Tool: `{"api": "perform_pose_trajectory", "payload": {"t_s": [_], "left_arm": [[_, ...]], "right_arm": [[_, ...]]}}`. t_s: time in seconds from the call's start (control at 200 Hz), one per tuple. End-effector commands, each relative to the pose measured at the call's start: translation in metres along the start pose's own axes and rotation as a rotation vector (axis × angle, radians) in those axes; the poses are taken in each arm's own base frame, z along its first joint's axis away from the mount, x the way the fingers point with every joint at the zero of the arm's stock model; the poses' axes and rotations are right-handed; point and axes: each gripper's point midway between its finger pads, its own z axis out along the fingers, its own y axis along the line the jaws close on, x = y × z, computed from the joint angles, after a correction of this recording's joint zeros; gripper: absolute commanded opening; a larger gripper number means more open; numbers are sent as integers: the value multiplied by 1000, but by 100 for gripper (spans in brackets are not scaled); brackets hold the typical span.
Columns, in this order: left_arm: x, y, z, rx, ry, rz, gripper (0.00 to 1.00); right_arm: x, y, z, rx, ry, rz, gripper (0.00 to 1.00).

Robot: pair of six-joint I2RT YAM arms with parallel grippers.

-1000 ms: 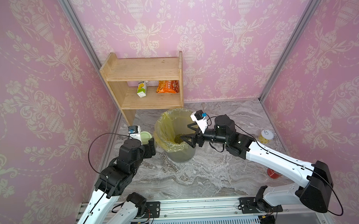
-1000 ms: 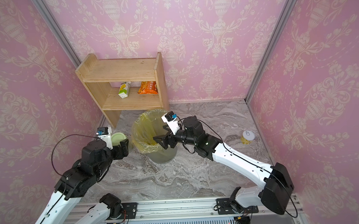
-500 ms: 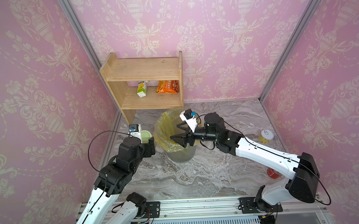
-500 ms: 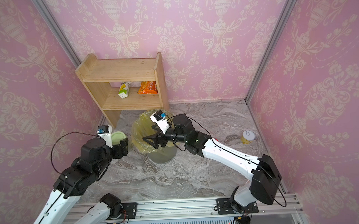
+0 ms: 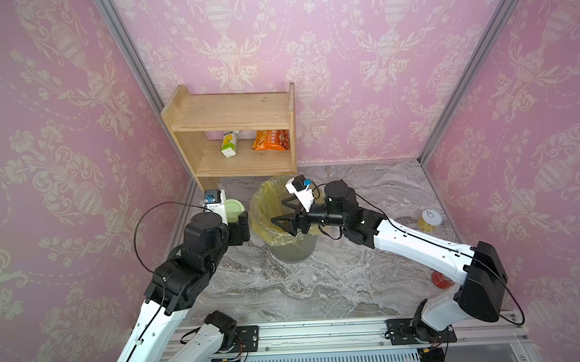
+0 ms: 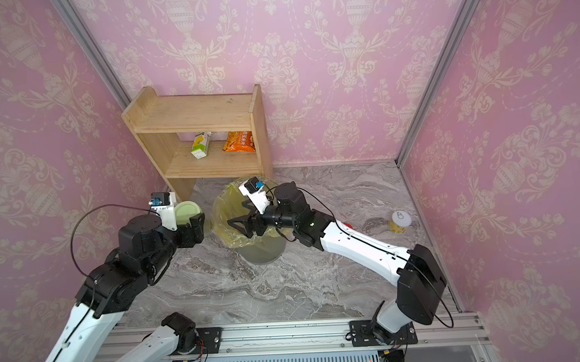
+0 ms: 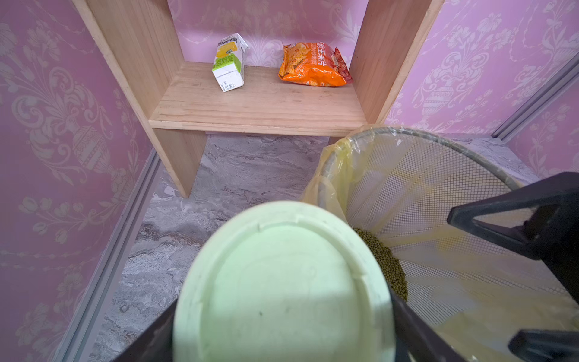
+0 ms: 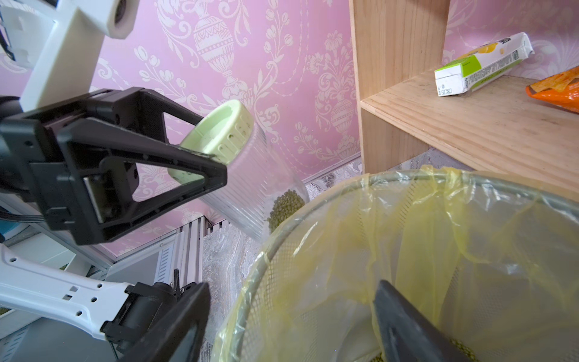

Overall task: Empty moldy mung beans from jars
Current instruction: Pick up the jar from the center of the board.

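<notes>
My left gripper [image 5: 240, 224] [image 6: 195, 228] [image 7: 282, 332] [image 8: 213, 147] is shut on the wide ribbed jar [image 8: 247, 185], just left of the bin. The jar's pale green lid [image 5: 234, 209] [image 6: 187, 211] [image 7: 282, 282] is on. The jar is tilted, and mung beans [image 8: 285, 207] [image 7: 385, 263] lie in its lower end, close to the bin rim. My right gripper [image 5: 278, 211] [image 6: 237, 212] [image 8: 291, 326] is open over the bin's left side. Both of its fingers are over the bag, inside the rim. It holds nothing.
A mesh bin [image 5: 259, 193] [image 6: 222, 198] [image 7: 407, 131] [image 8: 407, 175] lined with a yellow bag stands mid-table. Behind it a wooden shelf [image 5: 244, 163] holds a juice carton [image 5: 230, 144] and an orange snack bag [image 5: 270, 140]. A yellow tin [image 5: 430, 219] stands far right. A red item [image 5: 442, 279] lies behind the right arm.
My right gripper has moved left across the bin towards the jar held on the left, and its jaws have narrowed slightly. The left arm and its jar have risen a little.
</notes>
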Motion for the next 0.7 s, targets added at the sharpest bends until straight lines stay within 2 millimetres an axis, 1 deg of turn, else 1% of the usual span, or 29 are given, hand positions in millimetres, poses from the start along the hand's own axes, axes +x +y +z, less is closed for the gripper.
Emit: {"api": "perform_pose_trajectory", "payload": {"t_s": [0.0,0.115,0.245,0.43,0.515,0.695], "left_arm": [[-40,-6,-14,38,-118,-9,56],[-55,-12,-14,59,-150,-14,56],[-75,-24,-14,103,-176,-14,56],[-93,-31,-16,125,-206,0,56],[-99,-31,-18,121,-217,7,56],[-104,-32,-21,128,-223,16,56]], "right_arm": [[-17,8,2,-24,-38,-14,84],[-16,6,5,-22,-38,-15,85],[-18,6,8,-23,-42,-15,85],[-22,5,11,-26,-52,-27,85],[-20,0,12,-2,-42,-29,85],[-21,2,13,-14,-47,-42,85]]}}
